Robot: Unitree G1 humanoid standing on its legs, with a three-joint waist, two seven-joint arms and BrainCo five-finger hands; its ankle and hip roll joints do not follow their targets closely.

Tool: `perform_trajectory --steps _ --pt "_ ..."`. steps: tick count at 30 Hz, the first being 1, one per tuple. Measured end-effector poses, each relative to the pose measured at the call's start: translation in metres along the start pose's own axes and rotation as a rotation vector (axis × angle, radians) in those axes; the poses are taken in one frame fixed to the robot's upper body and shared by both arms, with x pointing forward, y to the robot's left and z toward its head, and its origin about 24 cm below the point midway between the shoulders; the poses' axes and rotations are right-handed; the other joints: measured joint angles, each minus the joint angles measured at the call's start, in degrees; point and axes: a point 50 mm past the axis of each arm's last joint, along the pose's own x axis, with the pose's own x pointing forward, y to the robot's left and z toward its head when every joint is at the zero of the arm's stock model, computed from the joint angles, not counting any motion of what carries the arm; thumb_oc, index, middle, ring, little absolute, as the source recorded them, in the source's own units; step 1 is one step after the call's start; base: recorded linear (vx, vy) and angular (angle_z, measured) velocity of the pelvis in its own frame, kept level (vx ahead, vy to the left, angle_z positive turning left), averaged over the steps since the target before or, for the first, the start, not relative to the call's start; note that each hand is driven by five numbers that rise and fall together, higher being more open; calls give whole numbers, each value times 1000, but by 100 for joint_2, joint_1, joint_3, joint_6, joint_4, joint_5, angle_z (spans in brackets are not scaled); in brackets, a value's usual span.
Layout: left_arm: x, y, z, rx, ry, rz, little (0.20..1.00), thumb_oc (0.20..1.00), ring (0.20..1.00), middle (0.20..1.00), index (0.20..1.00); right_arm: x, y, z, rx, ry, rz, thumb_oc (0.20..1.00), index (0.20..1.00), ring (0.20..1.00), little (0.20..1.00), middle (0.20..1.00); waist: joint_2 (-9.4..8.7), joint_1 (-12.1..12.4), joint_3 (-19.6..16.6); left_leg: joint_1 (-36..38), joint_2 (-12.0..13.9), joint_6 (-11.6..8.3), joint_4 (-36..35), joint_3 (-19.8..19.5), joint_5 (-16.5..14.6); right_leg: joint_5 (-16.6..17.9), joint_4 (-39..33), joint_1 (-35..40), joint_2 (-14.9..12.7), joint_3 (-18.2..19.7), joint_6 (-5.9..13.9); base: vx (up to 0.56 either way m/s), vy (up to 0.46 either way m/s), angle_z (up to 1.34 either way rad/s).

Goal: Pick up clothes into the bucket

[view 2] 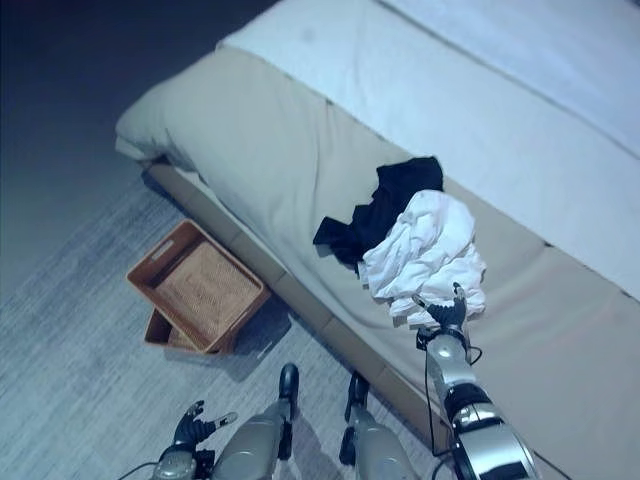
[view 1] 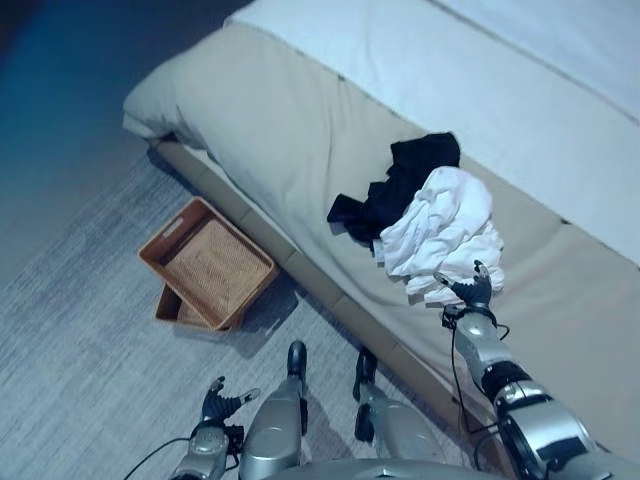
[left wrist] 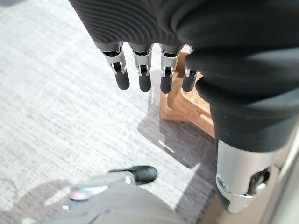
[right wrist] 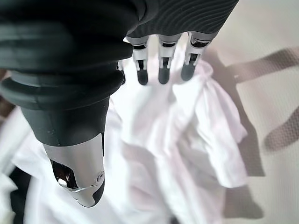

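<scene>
Nearest, the left hand (view 1: 218, 404) hangs idle over the grey carpet (view 1: 70, 350), fingers (left wrist: 142, 79) loosely straight, holding nothing. The brown woven rectangular basket (view 1: 205, 262) sits on the floor well beyond them. The right hand (view 1: 472, 290) hovers at the crumpled white cloth garment (view 1: 440, 228) on the beige bed (view 1: 270, 130), fingers (right wrist: 163, 70) spread wide just above its folds. It looks light and limp; a bunched central fold seems the best hold. Beyond lies a black garment (view 1: 395, 190), touching it, which may drag along.

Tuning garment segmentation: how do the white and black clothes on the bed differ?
The white garment is the bigger, puffier heap, nearer the right hand; the black garment is smaller and flatter, partly under the white one, farther from the hand. Both lie crumpled, touching, on the bed.
</scene>
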Motion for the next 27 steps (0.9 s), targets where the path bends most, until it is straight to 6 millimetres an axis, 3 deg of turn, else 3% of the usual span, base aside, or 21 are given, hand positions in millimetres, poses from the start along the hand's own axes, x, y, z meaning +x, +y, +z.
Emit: perform_trajectory --steps 4,9,10,11,13,14,15,16,17,20,27 --pt "3 -4 17 12 -67 8 1000 1000 1000 1000 1000 12 1 35 2 -45 -80 1000 1000 1000 1000 1000 64 95 316 -297 -39 7 135 -52 8 46 6 -210 -39 -54 -23 -78 40 8" --pt "5 -12 39 40 -155 -5 1000 1000 1000 1000 1000 29 -14 82 -10 -104 -186 1000 1000 1000 1000 1000 146 191 550 -940 -75 7 455 -33 8 116 175 -786 -95 -26 -47 -50 47 -1" --pt "6 -12 40 41 -160 -5 1000 1000 1000 1000 1000 31 -17 88 -34 -105 -201 903 903 903 903 903 147 190 551 -1060 -87 8 488 -41 8 118 207 -902 -109 -26 -49 -29 43 -1" --pt "6 -12 42 40 -164 -5 1000 1000 1000 1000 1000 32 -19 93 -36 -108 -209 878 878 878 878 878 147 188 551 -1129 -88 8 489 -40 8 119 232 -989 -112 -23 -50 0 0 0" --pt "7 -13 45 34 -172 -5 1000 1000 1000 1000 1000 35 -24 102 -31 -122 -231 928 928 928 928 928 146 198 551 -1305 -96 43 494 -45 35 125 296 -1186 -128 -25 -49 -6 14 2" --pt "7 -13 48 30 -178 -7 1000 1000 1000 1000 1000 37 -29 106 -33 -128 -246 749 749 749 749 749 147 205 551 -1419 -111 70 499 -62 55 129 331 -1304 -143 -29 -45 -9 29 5" --pt "7 -13 49 23 -182 -6 1000 1000 1000 1000 1000 38 -32 110 -35 -130 -259 495 495 495 495 495 147 193 551 -1476 -119 72 508 -72 57 134 338 -1357 -148 -34 -37 0 30 4" --pt "7 -13 49 21 -183 -4 1000 1000 1000 1000 1000 39 -36 115 -33 -134 -272 300 300 300 300 300 147 188 551 -1539 -123 77 521 -75 60 144 341 -1409 -151 -34 -25 0 0 0" --pt "7 -14 52 4 -190 -4 1000 1000 1000 1000 1000 42 -44 121 -29 -146 -295 200 200 200 200 200 146 190 551 -1629 -135 104 532 -80 80 167 346 -1495 -159 -35 -21 0 0 0" --pt "7 -14 56 -5 -202 -4 1000 1000 1000 1000 1000 45 -53 129 -18 -164 -316 200 200 200 200 200 146 183 551 -1732 -146 122 532 -85 105 197 342 -1595 -167 -34 -20 0 0 0" --pt "9 -17 72 -25 -250 -2 1000 1000 1000 1000 1000 42 -48 141 84 -198 -276 200 200 200 200 200 112 123 568 -1615 -149 136 549 26 116 257 342 -1529 -175 49 -55 3 15 -5"
